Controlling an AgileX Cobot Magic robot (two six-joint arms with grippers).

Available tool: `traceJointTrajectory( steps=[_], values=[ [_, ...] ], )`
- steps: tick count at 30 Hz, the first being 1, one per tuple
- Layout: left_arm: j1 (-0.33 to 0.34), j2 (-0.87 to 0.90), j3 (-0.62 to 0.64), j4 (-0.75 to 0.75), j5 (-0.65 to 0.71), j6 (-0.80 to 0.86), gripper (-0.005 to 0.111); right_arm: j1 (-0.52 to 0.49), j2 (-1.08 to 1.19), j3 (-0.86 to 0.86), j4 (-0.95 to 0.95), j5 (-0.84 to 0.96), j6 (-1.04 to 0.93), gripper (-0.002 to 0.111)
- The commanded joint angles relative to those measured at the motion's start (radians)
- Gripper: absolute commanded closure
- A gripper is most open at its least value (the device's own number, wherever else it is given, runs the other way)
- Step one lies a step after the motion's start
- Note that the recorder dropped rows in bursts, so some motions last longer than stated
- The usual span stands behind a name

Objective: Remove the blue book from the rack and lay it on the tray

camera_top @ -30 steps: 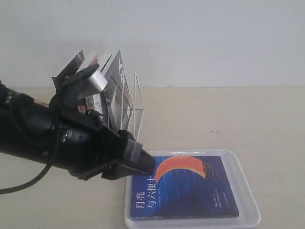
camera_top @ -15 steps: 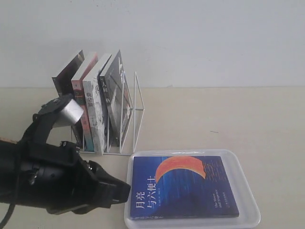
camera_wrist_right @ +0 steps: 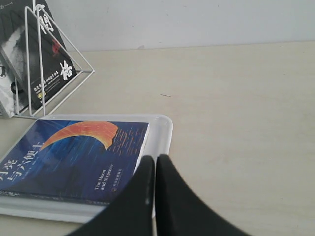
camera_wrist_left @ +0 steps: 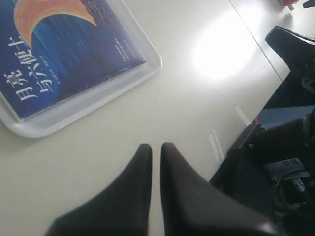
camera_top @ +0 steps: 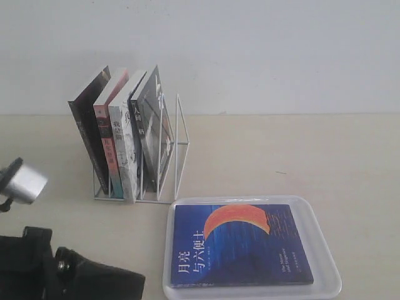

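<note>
The blue book [camera_top: 240,244] lies flat, cover up, inside the white tray [camera_top: 322,240] at the front of the table; its orange crescent and white characters show. The white wire rack [camera_top: 178,150] stands behind it, its rightmost slots empty. My left gripper [camera_wrist_left: 156,146] is shut with nothing between its fingers, above bare table beside the tray [camera_wrist_left: 113,86] and the book [camera_wrist_left: 59,54]. My right gripper [camera_wrist_right: 155,158] is also shut and empty, hovering by the tray's rim [camera_wrist_right: 162,130] near the book [camera_wrist_right: 74,152]. Only the left arm's dark body [camera_top: 69,281] shows in the exterior view.
Several other books [camera_top: 122,140] lean in the rack's left slots. A silver cylinder [camera_top: 25,181] on the left arm sits at the left edge. Dark robot hardware [camera_wrist_left: 280,147] lies past the table's edge in the left wrist view.
The left arm has pulled back down and to the left, away from the tray, uncovering the rack and its books. The blue book stays flat in the tray.
</note>
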Motion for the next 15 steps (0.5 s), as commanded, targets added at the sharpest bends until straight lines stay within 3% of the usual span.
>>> traceJointTrajectory(
  steps=[1, 15],
  values=[
    [-0.003, -0.052, 0.036, -0.023, 0.079, 0.031, 0.101, -0.006, -0.004, -0.001, -0.006, -0.011, -0.007, 0.108],
    [-0.003, -0.067, 0.036, -0.027, 0.131, 0.031, 0.101, -0.006, -0.004, -0.001, -0.006, -0.011, -0.007, 0.108]
  ],
)
